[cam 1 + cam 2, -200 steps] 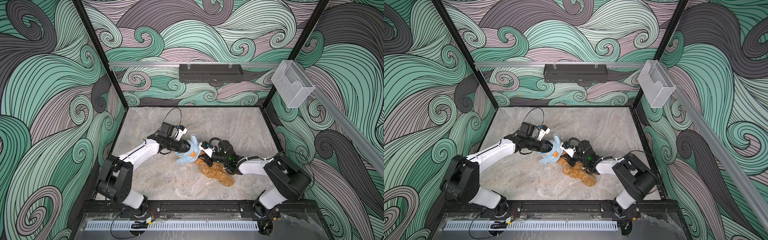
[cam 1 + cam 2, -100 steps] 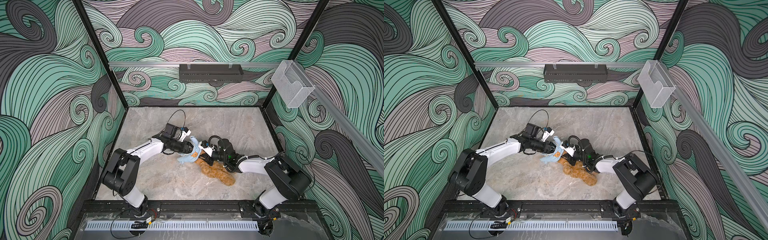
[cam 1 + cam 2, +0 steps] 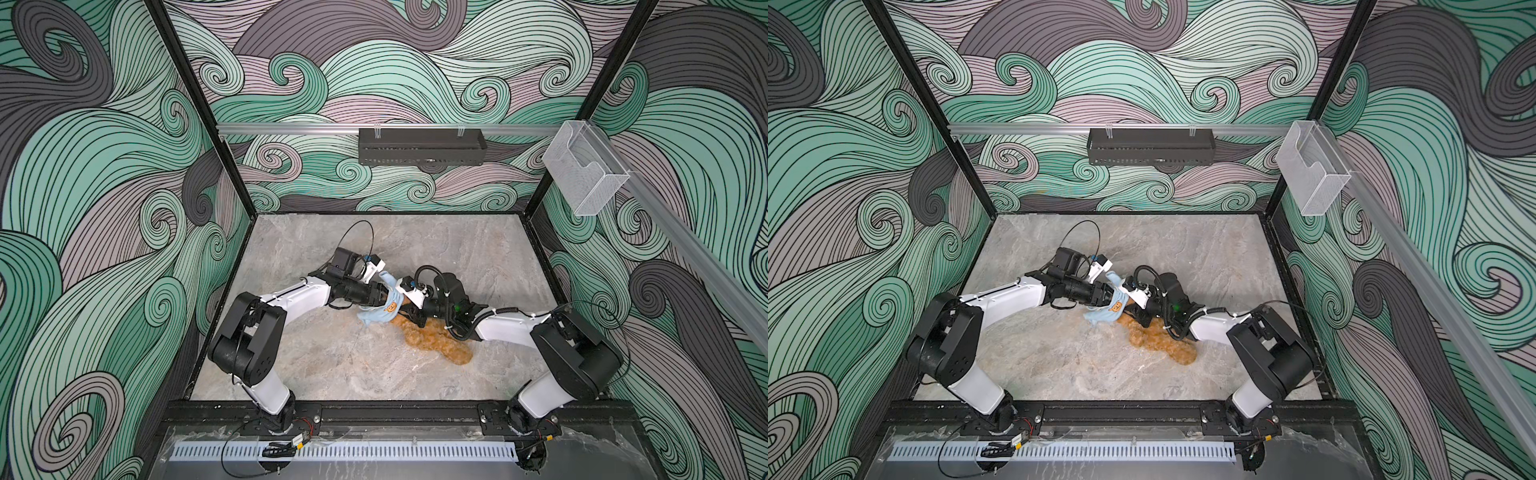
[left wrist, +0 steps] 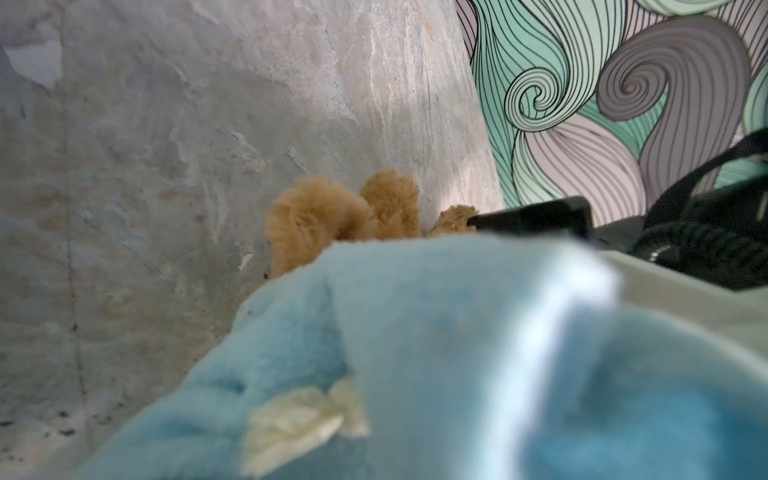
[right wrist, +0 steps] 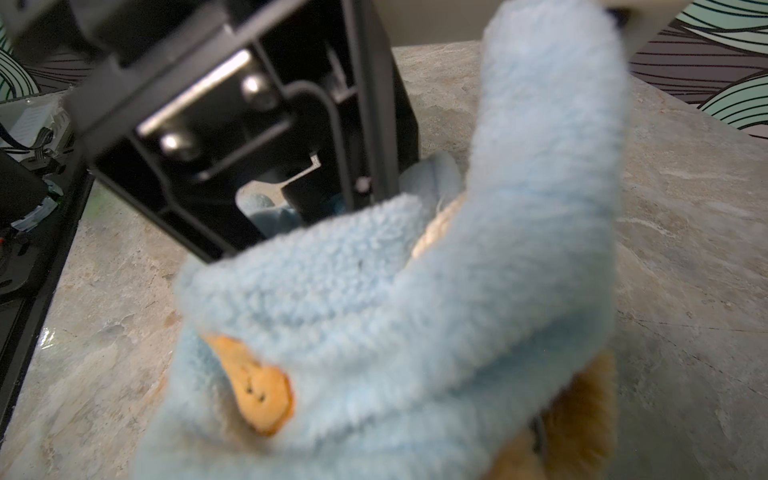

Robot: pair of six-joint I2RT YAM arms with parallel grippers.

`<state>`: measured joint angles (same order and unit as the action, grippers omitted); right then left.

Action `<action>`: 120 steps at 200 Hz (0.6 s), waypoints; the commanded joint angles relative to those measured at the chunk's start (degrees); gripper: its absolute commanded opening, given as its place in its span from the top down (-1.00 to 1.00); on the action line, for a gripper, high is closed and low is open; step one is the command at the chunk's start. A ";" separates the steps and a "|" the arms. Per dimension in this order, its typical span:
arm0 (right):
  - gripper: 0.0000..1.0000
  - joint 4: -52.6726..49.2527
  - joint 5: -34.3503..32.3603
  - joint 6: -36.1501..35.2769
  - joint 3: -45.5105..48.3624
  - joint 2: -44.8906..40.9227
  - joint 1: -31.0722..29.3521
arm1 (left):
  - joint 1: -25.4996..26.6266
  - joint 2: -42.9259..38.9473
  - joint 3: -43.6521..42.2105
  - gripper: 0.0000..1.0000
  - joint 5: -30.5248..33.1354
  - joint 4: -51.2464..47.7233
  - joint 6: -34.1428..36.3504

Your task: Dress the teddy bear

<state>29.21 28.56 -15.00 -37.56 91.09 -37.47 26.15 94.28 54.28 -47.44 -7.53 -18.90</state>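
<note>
Since a second ago the left arm has folded inward, its dark elbow joint [image 3: 249, 332] now nearer the middle of the grey marbled bench [image 3: 324, 365]. The left hand [image 3: 380, 296] is buried in the light blue fleece shirt with an orange bear-face patch [image 3: 376, 316]. Cloth hides its jaws, so I cannot tell whether it grips. One sleeve stands up beside the white wrist camera [image 3: 374, 264]. Just right of it, the right hand [image 3: 409, 313] meets shirt and bear, and its jaws are hidden too. The golden-brown curly plush teddy bear [image 3: 436, 338] lies on the bench, one end under the shirt, the rest stretching toward the front right. A silver-white wire-mesh holder [image 3: 586, 174] hangs on the right wall.
</note>
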 commanded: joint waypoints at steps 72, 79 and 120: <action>-0.26 9.69 -6.13 4.42 4.13 -0.64 1.08 | 2.21 -12.45 -4.52 1.00 0.80 4.23 -2.30; -0.30 8.95 -6.45 5.64 5.11 -1.55 1.26 | 1.93 -14.42 -5.06 1.00 1.67 4.74 -2.42; -0.54 4.59 -8.21 9.59 8.04 -4.19 1.29 | 1.55 -15.58 -6.25 1.00 3.24 6.68 -3.33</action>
<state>36.77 25.32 -8.05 -31.53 86.94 -36.99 26.94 80.53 47.83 -41.45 -3.77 -21.52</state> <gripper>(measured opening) 0.766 0.066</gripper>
